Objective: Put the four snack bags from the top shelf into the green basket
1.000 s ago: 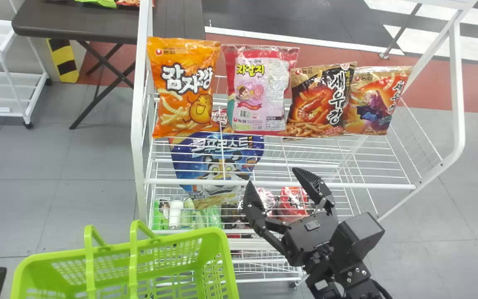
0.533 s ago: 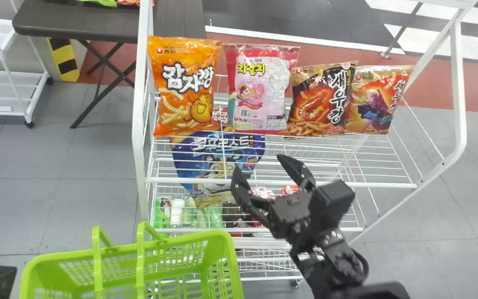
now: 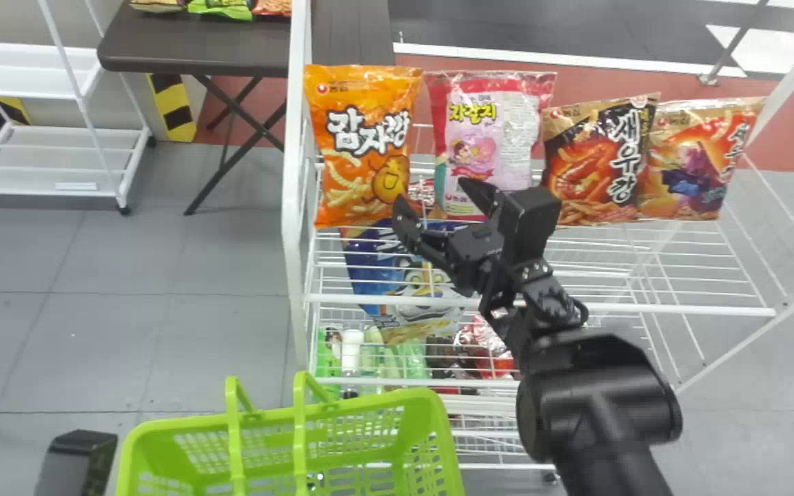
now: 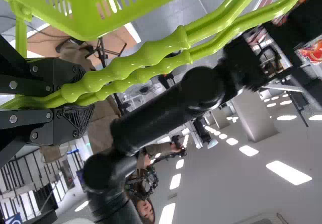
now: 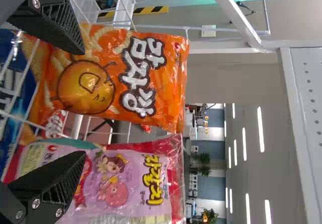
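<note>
The right gripper (image 5: 84, 103) has its jaws wide before the orange snack bag (image 5: 141, 83); one jaw overlaps the pink snack bag (image 5: 115, 183), so closing there could snag both. The left gripper's (image 4: 75, 98) jaws clamp the green basket's (image 3: 369, 403) handles.

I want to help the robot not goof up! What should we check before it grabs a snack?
1. Right pincer open: ok.
2. Orange bag, pink bag and two brownish bags on the top shelf: ok, all four.
3. Pincer lined up with just one bag: not ok, one finger is by the orange bag, the other by the pink bag.
4. Left pincer holding the basket handles: ok.
5. Green basket empty: cannot tell, its bottom is cut off.
</note>
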Robot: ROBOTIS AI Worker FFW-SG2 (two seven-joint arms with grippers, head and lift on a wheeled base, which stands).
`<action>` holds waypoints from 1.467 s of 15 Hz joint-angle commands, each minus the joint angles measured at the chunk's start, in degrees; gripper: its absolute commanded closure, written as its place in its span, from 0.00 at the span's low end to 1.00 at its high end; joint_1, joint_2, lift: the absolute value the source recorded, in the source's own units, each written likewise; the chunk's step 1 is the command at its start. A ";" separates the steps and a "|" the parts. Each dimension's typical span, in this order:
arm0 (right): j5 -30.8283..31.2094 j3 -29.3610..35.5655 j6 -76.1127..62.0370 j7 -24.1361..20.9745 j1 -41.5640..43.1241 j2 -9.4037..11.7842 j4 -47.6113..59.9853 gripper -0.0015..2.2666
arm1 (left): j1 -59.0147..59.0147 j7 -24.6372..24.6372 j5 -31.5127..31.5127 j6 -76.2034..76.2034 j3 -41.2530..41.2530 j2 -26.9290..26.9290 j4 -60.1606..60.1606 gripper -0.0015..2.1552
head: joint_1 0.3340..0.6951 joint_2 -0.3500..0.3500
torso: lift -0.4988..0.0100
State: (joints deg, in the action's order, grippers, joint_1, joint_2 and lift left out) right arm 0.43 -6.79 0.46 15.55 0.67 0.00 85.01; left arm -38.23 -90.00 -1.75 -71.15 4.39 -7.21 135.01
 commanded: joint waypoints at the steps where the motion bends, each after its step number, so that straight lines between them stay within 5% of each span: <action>1: -2.89 -2.00 -0.32 0.09 6.62 -0.05 -7.84 0.05 | 0.26 -0.57 -0.01 0.00 0.00 -0.26 -0.18 1.00 | 1.00 0.40 | 0.98; 5: -8.60 -2.00 0.39 3.79 12.95 -0.05 -16.72 0.07 | 3.43 -0.57 1.05 -2.82 -1.40 -1.23 -0.71 1.00 | 1.00 0.45 | 0.98; 7: -9.39 -2.53 2.85 5.54 14.97 -0.05 -19.01 0.24 | 3.34 -0.57 0.87 -2.82 -1.40 -1.49 -0.89 1.00 | 1.00 0.47 | 0.98; 8: -9.65 -2.53 3.20 7.56 15.94 -0.05 -20.24 0.39 | 3.16 -0.57 0.78 -2.82 -1.40 -1.58 -0.89 1.00 | 1.00 0.48 | 0.98; 10: -10.62 -2.53 6.19 7.48 16.38 -0.05 -20.41 0.96 | 2.99 -0.57 0.70 -2.82 -1.40 -1.75 -0.80 1.00 | 1.00 0.49 | 0.98; 16: -10.36 -1.91 8.30 8.00 15.41 -0.05 -18.39 0.99 | 2.02 -0.57 0.61 -2.82 -1.32 -2.02 -0.01 1.00 | 1.00 0.50 | 0.98; 22: -10.89 -1.21 18.31 8.18 5.74 -0.05 3.58 0.99 | 1.32 -0.57 0.52 -2.82 -0.35 -1.84 0.08 1.00 | 1.00 0.53 | 0.98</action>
State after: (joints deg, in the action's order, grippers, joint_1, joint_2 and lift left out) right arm -10.22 -8.39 15.70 23.73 8.63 0.00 83.56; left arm -36.89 -90.00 -1.23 -73.97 3.92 -9.15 135.00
